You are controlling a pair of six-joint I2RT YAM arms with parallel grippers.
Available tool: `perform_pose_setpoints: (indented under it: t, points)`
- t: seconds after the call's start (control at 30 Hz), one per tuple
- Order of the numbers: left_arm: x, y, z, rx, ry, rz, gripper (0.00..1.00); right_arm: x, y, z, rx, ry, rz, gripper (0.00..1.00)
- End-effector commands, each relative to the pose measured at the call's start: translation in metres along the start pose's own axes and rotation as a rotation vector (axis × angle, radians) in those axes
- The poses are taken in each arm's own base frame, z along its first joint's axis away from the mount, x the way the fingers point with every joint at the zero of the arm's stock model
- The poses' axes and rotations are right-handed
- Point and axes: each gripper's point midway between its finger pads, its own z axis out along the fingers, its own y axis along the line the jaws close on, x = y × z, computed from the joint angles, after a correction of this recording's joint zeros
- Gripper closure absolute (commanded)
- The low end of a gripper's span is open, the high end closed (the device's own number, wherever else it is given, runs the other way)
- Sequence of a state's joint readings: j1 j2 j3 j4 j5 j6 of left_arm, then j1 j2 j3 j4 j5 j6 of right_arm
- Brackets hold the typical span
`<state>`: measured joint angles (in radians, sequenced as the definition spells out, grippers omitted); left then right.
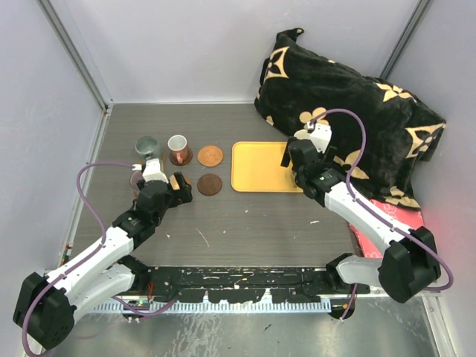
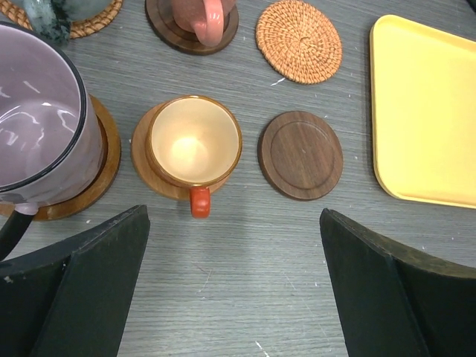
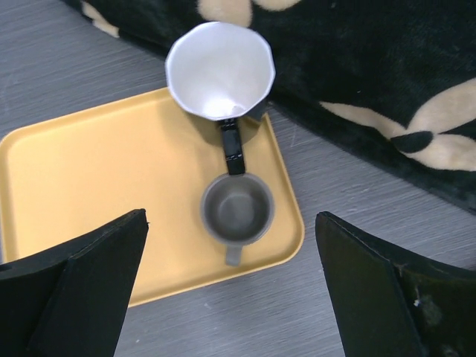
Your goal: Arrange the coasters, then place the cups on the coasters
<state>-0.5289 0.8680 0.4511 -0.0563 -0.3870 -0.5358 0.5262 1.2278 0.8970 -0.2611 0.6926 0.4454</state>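
Observation:
In the left wrist view my open left gripper (image 2: pixel 233 249) hovers just short of a tiny orange cup (image 2: pixel 195 141), which stands on a light wooden coaster (image 2: pixel 145 160). Left of it a purple mug (image 2: pixel 37 126) sits on a brown coaster (image 2: pixel 104 160). A copper-pink cup (image 2: pixel 201 16) and a grey-green mug (image 1: pixel 146 146) stand on coasters behind. A dark wooden coaster (image 2: pixel 300 155) and a woven coaster (image 2: pixel 299 40) lie bare. My open right gripper (image 3: pixel 230 253) hangs over a tiny grey cup (image 3: pixel 236 210) and a black cup (image 3: pixel 219 71) with a pale inside.
The grey and black cups stand at a corner of the oblong yellow tray (image 3: pixel 97 178), which lies right of the coasters (image 1: pixel 260 167). A black cushion with gold flowers (image 1: pixel 349 111) fills the back right. A red patch (image 1: pixel 387 216) shows by the right arm.

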Motion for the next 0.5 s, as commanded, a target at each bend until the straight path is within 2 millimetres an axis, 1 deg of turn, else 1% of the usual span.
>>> perform_pose_setpoints:
  t: [0.0,0.13,0.27,0.37,0.47]
  points:
    - [-0.013,-0.01,-0.002,0.047,-0.048,-0.041,0.02,-0.03,0.004,0.012,-0.02,-0.045,0.011,0.0]
    - [-0.01,-0.009,-0.002,0.042,-0.039,-0.039,0.02,-0.025,0.005,0.026,-0.019,-0.011,-0.023,0.0]
    - [-0.013,-0.009,-0.004,0.049,-0.052,-0.04,0.02,-0.025,0.006,0.039,-0.009,0.005,-0.043,0.01]
    - [-0.013,-0.01,-0.005,0.059,-0.058,-0.043,0.02,-0.024,0.006,0.048,-0.011,0.018,-0.05,0.03]
    - [-0.013,-0.009,-0.004,0.053,-0.059,-0.044,0.02,-0.022,0.001,0.057,0.008,0.027,-0.048,0.05]
